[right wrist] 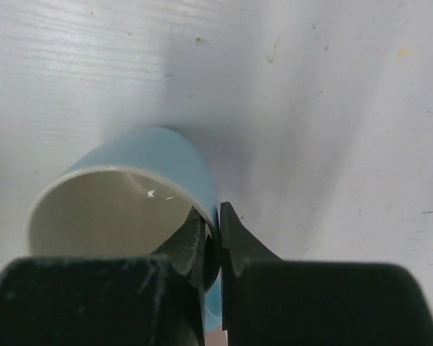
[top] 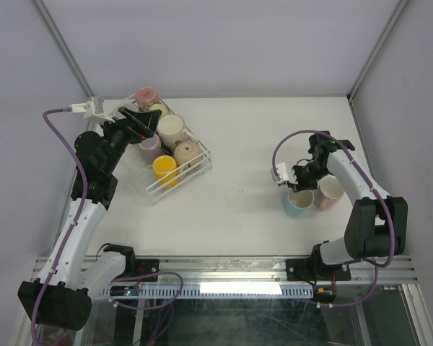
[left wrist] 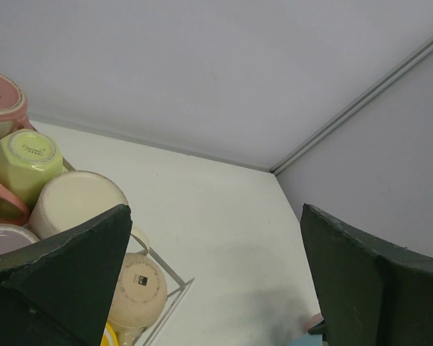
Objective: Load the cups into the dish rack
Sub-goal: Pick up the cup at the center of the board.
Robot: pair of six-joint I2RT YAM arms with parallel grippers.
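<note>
On the left stands the clear dish rack [top: 191,176], holding several cups: pink [top: 146,96], green [top: 159,109], cream [top: 171,128], mauve [top: 150,146], beige [top: 187,152] and yellow [top: 164,167]. My left gripper [top: 133,122] hovers open over the rack's far end with nothing between its fingers [left wrist: 94,245]. On the right, a light blue cup [top: 300,201] and a pink cup [top: 330,192] stand upright on the table. My right gripper [right wrist: 213,223] is shut on the light blue cup's [right wrist: 141,155] rim, one finger inside, one outside.
The left wrist view shows the pink [left wrist: 3,97], green [left wrist: 30,155], cream [left wrist: 76,202] and beige [left wrist: 137,288] cups and the rack's wire corner [left wrist: 175,277]. Grey walls enclose the white table [top: 260,137] on three sides.
</note>
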